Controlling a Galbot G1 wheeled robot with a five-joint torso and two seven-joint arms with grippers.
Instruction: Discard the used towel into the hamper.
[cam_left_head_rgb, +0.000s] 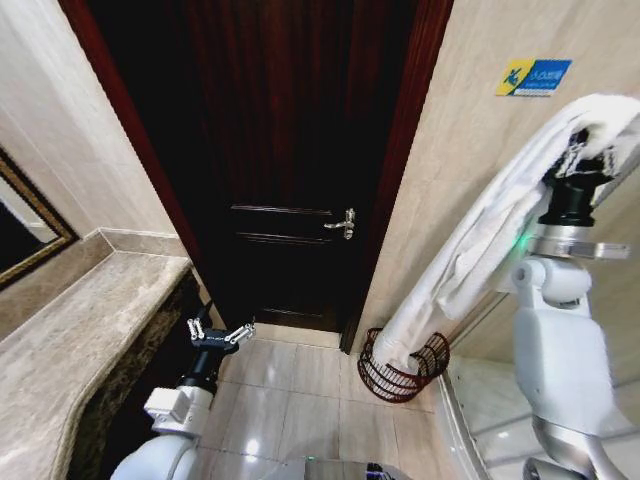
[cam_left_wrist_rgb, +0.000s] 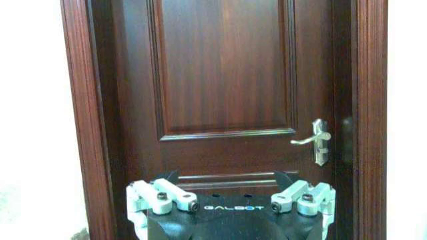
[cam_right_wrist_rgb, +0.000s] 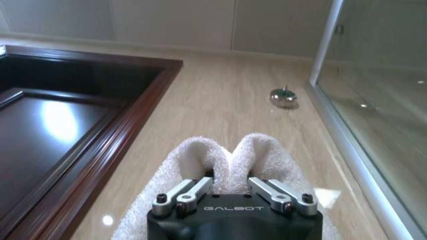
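Note:
A long white towel (cam_left_head_rgb: 470, 250) hangs from my raised right gripper (cam_left_head_rgb: 590, 140) at the upper right of the head view. Its lower end reaches down into the hamper (cam_left_head_rgb: 403, 368), a dark red-brown wire basket on the floor by the door frame. In the right wrist view the right gripper (cam_right_wrist_rgb: 230, 186) is shut on a bunched fold of the towel (cam_right_wrist_rgb: 227, 155). My left gripper (cam_left_head_rgb: 220, 334) stands open and holds nothing, low beside the counter, facing the door. The left wrist view shows its open fingers (cam_left_wrist_rgb: 163, 196).
A dark wooden door (cam_left_head_rgb: 300, 160) with a metal lever handle (cam_left_head_rgb: 343, 224) stands shut straight ahead. A stone counter (cam_left_head_rgb: 70, 350) runs along the left. A glass shower partition (cam_right_wrist_rgb: 373, 100) lies at the right. Glossy floor tiles (cam_left_head_rgb: 300, 400) lie between the counter and the hamper.

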